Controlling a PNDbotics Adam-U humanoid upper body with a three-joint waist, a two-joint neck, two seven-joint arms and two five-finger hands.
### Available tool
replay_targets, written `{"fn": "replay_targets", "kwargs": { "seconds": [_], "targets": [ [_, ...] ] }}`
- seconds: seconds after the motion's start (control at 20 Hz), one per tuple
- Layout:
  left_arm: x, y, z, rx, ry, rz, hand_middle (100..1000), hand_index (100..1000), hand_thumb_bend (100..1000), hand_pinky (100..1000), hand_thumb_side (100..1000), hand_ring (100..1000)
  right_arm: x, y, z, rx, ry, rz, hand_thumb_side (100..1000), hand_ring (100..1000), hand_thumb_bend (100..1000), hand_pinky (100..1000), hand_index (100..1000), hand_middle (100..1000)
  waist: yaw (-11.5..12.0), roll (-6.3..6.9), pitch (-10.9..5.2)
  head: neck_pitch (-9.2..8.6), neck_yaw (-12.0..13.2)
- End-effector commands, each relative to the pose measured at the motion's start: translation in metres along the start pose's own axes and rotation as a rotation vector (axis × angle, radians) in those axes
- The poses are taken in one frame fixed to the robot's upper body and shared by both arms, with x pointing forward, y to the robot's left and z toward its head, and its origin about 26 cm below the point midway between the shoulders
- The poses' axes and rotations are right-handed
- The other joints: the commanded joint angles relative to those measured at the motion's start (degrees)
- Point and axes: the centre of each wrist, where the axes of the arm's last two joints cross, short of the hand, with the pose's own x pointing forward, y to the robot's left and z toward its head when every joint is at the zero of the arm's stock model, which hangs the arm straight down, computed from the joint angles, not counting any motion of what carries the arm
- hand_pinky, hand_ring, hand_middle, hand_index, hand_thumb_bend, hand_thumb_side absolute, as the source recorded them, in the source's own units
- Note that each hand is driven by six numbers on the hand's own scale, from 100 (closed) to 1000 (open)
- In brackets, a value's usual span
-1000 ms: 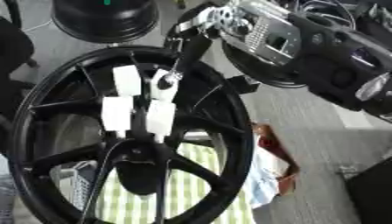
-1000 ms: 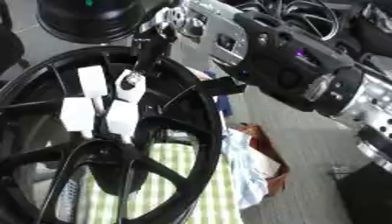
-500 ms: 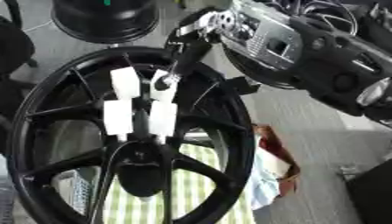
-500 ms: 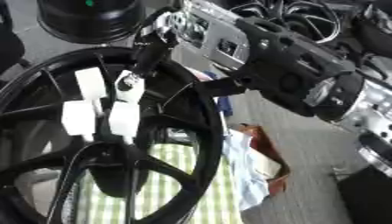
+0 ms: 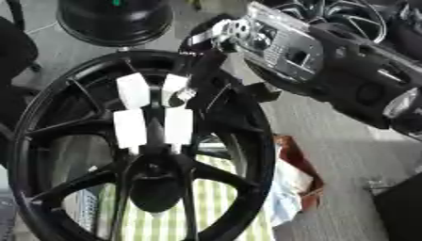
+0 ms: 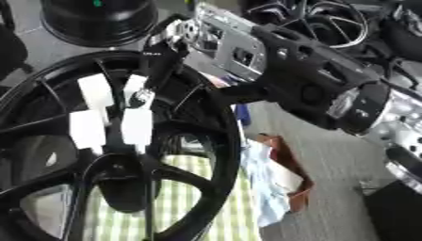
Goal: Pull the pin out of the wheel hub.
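The robot's fingertip shows as a small silvery piece low over the upper spokes of the black wheel hub (image 5: 140,155), sitting between the 2 right-hand white tags. Right hand (image 5: 216,42) comes in from the upper right, black fingers (image 6: 161,61) reaching down over the rim and ending in that silvery tip; whether the pin is clear of its hole or seated, I cannot tell. There are 4 white tags (image 5: 132,91) on the spokes, 2 above and 2 below, set side by side around the central spoke. The wheel hub fills the left half of the view, its rim running from the top centre round to the bottom, dark centre cap low in the middle. Behind the fingers, the silver plate (image 5: 280,44) of the wrist and the bulky black forearm (image 6: 321,89) stretch away to the right edge. Under the wheel, a green-and-white checked cloth (image 5: 161,223) shows through the lower spokes. Beside the rim on the right lies a pale blue cloth (image 6: 262,188) with something reddish-brown (image 5: 296,160) against it. At the top left another black wheel (image 5: 115,19) stands on the grey floor (image 5: 346,155).
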Motion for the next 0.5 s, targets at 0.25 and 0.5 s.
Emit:
{"fn": "replay_targets", "kwargs": {
  "seconds": [0.25,0.5],
  "targets": [
    [0.0088,0.0030,-0.0063,-0.003,-0.033,-0.006,773,834,508,825,577,880,0.0063,-0.0078,0.0089,0.103,0.098,-0.097,405,877,526,793,851,797,0.2,0.49,-0.82,-1.00,-0.1],
    [0.0079,0.0032,-0.0054,-0.001,-0.029,-0.004,774,834,507,826,578,880,0.0042,-0.0061,0.0066,0.100,0.103,-0.113,406,876,510,793,852,798,0.3,0.47,-0.70,-1.24,-0.1]
  ]
}}
